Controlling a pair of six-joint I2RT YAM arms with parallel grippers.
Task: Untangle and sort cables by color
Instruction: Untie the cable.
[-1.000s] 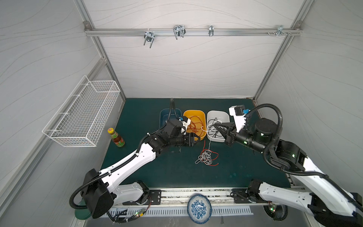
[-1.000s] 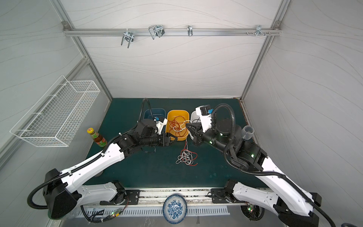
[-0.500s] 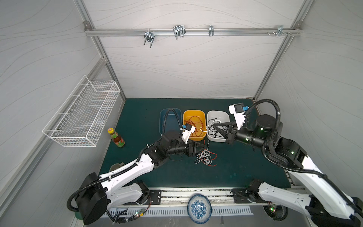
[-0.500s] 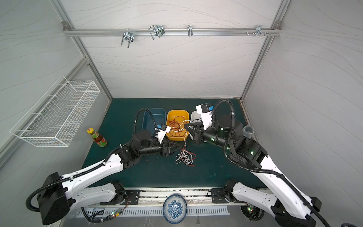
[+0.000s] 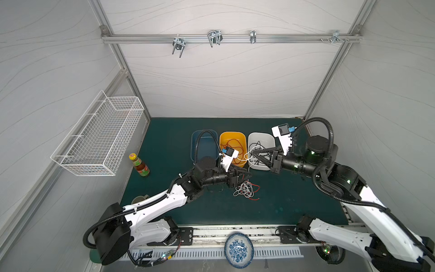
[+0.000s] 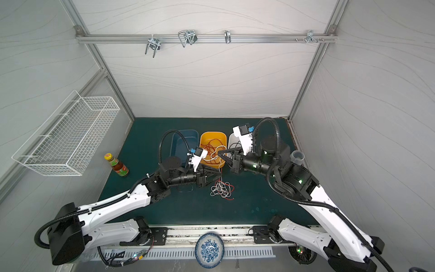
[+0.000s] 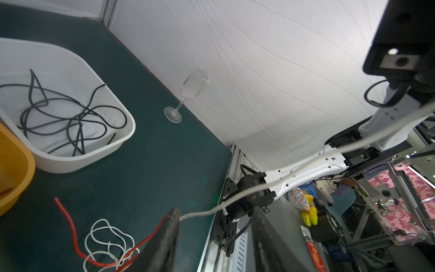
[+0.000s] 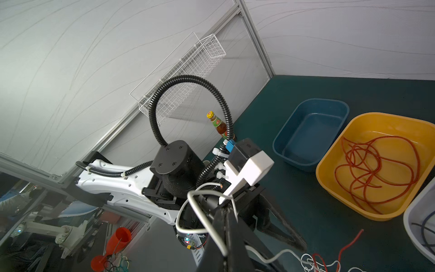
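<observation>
A tangle of white and red cables (image 5: 246,189) (image 6: 221,188) lies on the green mat in front of the bins. My left gripper (image 5: 248,175) (image 7: 215,210) hovers open just behind the tangle. A white cable (image 7: 259,186) runs slack past one of its fingers (image 7: 167,235). That cable rises to my right gripper (image 5: 253,154) (image 8: 226,209), which is shut on it above the bins, a loop (image 8: 200,212) hanging beside the jaws. Red cables (image 8: 376,164) lie in the yellow bin (image 5: 233,135). Black cables (image 7: 70,117) lie in the white bin (image 7: 127,131).
A blue bin (image 8: 306,131) stands to the left of the yellow one. A sauce bottle (image 5: 138,164) stands at the left and a wine glass (image 7: 188,91) by the right wall. A wire basket (image 5: 101,134) hangs on the left wall. A patterned plate (image 5: 239,249) sits at the front rail.
My left arm has swung from the yellow bin forward and to the right, down beside the tangle, and its jaws have narrowed. The right gripper has stayed shut on the white cable, hardly moving.
</observation>
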